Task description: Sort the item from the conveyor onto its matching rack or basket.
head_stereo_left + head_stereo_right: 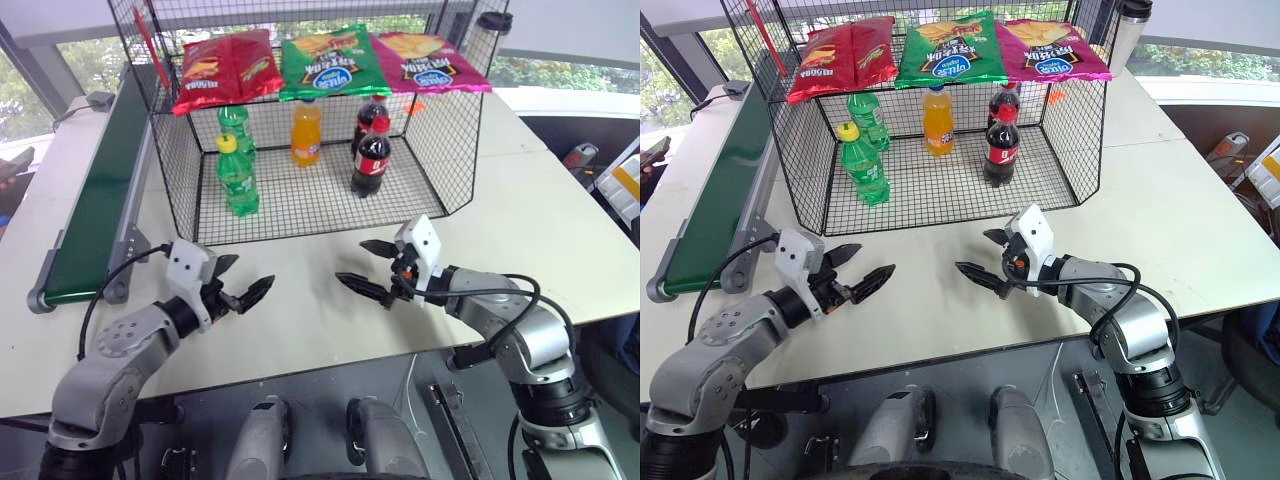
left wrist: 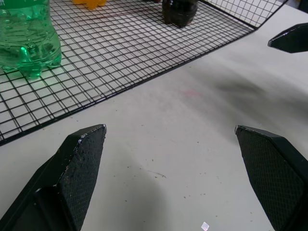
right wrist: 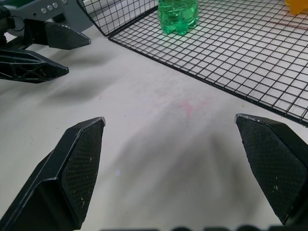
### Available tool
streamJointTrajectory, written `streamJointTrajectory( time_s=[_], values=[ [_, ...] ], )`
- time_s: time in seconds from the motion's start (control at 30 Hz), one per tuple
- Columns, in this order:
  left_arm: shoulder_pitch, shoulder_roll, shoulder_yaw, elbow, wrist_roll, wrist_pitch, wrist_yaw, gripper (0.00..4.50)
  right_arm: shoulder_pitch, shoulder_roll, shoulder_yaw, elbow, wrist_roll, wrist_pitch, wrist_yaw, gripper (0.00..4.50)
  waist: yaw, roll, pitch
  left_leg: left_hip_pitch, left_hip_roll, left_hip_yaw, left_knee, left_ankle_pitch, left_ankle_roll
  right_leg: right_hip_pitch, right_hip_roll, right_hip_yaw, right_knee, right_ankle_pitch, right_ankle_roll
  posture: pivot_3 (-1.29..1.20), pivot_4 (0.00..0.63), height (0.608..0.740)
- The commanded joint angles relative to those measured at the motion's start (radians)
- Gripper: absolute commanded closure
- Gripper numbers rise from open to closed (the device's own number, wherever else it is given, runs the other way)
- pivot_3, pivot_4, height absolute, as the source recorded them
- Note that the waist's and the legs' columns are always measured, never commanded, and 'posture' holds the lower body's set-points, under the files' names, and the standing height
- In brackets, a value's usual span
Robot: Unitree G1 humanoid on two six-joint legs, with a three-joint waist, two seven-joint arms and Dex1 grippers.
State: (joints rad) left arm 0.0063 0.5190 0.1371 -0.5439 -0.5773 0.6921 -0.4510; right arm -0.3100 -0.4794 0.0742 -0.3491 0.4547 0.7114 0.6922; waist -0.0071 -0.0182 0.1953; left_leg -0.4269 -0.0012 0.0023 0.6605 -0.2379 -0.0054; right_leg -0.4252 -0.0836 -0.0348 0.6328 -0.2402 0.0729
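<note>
The item is out of view. The conveyor (image 1: 95, 200), a dark green belt with grey rails, runs along the table's left side, and its visible stretch is bare. The black wire-mesh basket (image 1: 300, 205) stands at the middle back with its open front facing me. My left gripper (image 1: 254, 269) hovers open over the white table in front of the basket's left corner, with nothing between its fingers (image 2: 82, 159). My right gripper (image 1: 350, 260) is open and empty too, facing the left one across a short gap of bare table; its fingers (image 3: 82, 159) stand wide apart.
Inside the basket stand two green bottles (image 1: 237, 175), an orange soda bottle and two cola bottles (image 1: 372, 158). Chip bags (image 1: 322, 62) lie on the rack above. A metal tumbler (image 1: 493, 40) stands at the back right.
</note>
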Motion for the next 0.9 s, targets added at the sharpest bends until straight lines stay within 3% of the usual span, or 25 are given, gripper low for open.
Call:
streamJointTrajectory(
  time_s=[0.03,0.9],
  values=[
    [0.002,0.003,0.005,-0.037,0.001,-0.01,0.0,0.0,-0.007,0.0,-0.002,-0.045,0.015,-0.007,0.001,0.02,0.0,0.0,0.0,0.0,0.0,0.0,0.0,0.0,0.0,0.0,0.0,0.0,0.0,0.0,0.0,0.0,0.15,0.739],
    [0.026,0.0,-0.007,-0.009,0.039,-0.062,-0.032,0.0,0.002,-0.009,0.022,-0.054,0.003,-0.012,0.001,0.02,0.0,0.0,0.0,0.0,0.0,0.0,0.0,0.0,0.0,0.0,0.001,0.0,0.0,0.0,0.0,0.0,0.15,0.739]
  ],
)
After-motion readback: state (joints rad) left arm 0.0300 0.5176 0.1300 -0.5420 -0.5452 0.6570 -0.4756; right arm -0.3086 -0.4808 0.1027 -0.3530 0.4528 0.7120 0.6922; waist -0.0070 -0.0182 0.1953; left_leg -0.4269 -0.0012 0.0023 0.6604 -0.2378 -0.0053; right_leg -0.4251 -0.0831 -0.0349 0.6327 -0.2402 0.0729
